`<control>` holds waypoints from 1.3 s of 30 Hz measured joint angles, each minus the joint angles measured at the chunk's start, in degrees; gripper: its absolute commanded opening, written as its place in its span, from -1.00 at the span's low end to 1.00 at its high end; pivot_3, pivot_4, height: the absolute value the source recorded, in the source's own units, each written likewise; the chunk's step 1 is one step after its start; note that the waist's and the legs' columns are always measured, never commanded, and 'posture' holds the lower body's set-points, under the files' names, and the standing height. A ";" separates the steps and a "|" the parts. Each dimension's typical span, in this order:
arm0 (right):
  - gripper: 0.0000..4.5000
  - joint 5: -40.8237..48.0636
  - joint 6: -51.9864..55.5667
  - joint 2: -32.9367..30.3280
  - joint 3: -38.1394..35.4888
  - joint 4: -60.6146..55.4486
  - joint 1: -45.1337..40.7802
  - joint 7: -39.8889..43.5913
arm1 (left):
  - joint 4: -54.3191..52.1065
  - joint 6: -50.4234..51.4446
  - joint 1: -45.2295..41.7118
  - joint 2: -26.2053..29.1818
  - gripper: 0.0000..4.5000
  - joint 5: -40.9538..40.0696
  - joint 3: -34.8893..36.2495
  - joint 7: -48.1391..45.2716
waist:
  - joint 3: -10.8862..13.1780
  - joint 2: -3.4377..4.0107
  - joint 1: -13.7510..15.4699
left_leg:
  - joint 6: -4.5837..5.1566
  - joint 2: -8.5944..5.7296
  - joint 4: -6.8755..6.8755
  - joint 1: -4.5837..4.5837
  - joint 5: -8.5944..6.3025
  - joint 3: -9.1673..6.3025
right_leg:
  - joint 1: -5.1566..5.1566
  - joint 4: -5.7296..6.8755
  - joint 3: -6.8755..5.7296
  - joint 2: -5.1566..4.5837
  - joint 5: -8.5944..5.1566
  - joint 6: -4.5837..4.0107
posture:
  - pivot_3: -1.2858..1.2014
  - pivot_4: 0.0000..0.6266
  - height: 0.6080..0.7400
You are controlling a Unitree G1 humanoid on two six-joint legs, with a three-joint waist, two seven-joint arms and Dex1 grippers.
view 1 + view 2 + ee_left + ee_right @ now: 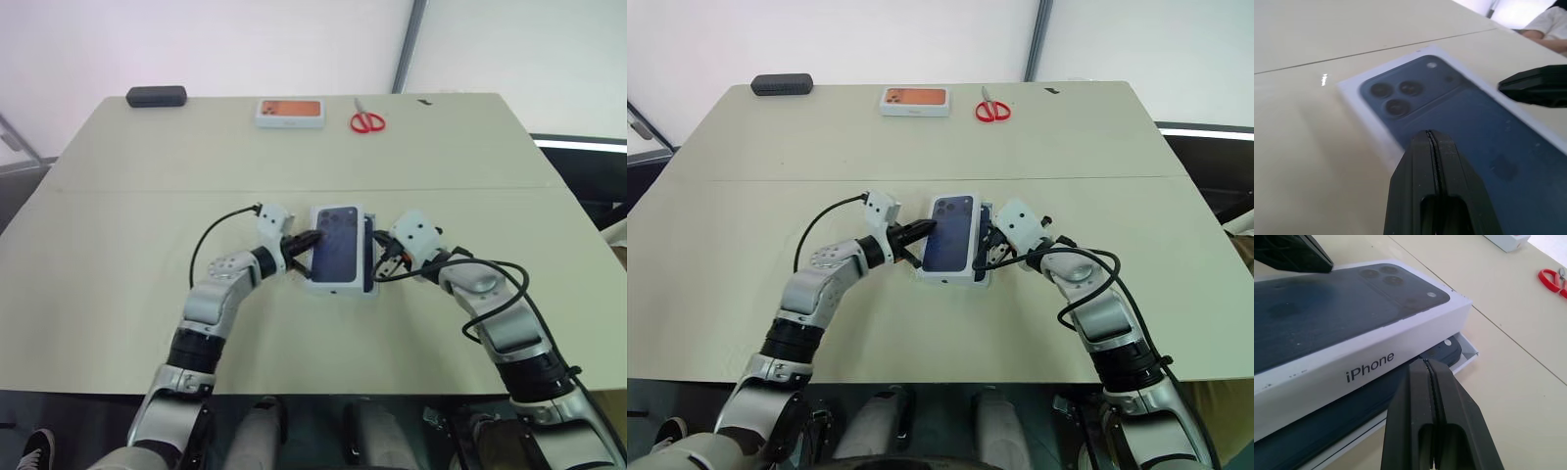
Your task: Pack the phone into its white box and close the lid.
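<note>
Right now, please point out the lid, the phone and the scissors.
lid (pixel 1327 308): right wrist view, printed top face.
phone (pixel 1444 350): right wrist view, corner under the lid.
scissors (pixel 367 121): left eye view, red handles.

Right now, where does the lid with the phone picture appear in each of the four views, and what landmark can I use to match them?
Left eye view: lid mid-table, between both grippers.
Right eye view: lid mid-table, between the grippers.
Left wrist view: lid beyond the shut left gripper.
Right wrist view: lid sits askew over the phone in the white box.
Shared landmark: the printed three-lens cluster.
</note>
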 measured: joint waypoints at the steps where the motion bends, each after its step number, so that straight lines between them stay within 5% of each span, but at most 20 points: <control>1: -0.99 0.00 0.05 0.02 -0.02 0.00 0.00 0.03 | -0.61 0.25 0.38 0.73 -1.00 0.01 0.51 0.04 | 0.00 0.00 0.07 | 0.00 0.00 0.00 0.00 0.00 0.00 | 0.00 0.00 0.00 -0.01 0.00 0.00 | 0.03 -0.52 1.00; 9: -0.99 -1.18 -0.39 0.21 0.05 0.23 -0.50 0.63 | -0.16 1.44 3.70 2.84 -1.00 2.31 -0.33 1.42 | -0.01 0.01 0.16 | 0.00 -0.02 0.00 0.05 0.00 0.00 | 0.06 0.00 0.00 -0.04 0.00 0.00 | 0.03 -0.52 1.00; 18: -0.99 -2.75 -0.87 -0.05 0.35 0.10 -0.13 2.95 | 4.22 1.32 0.09 -2.89 -1.00 2.96 -1.51 2.07 | -0.02 0.02 0.46 | 0.00 -0.09 0.04 0.09 0.00 0.01 | 0.25 -0.08 -0.12 -0.11 -0.01 0.02 | 0.03 -0.52 1.00; 39: -0.99 -4.87 -0.67 -0.95 -2.93 -0.08 1.39 3.57 | 4.12 1.68 -1.15 -6.38 -1.00 4.05 -2.18 1.39 | -0.02 0.01 0.24 | 0.00 -0.08 0.03 0.09 0.00 0.02 | 0.21 -0.05 -0.11 -0.08 -0.01 0.02 | 0.03 -0.52 1.00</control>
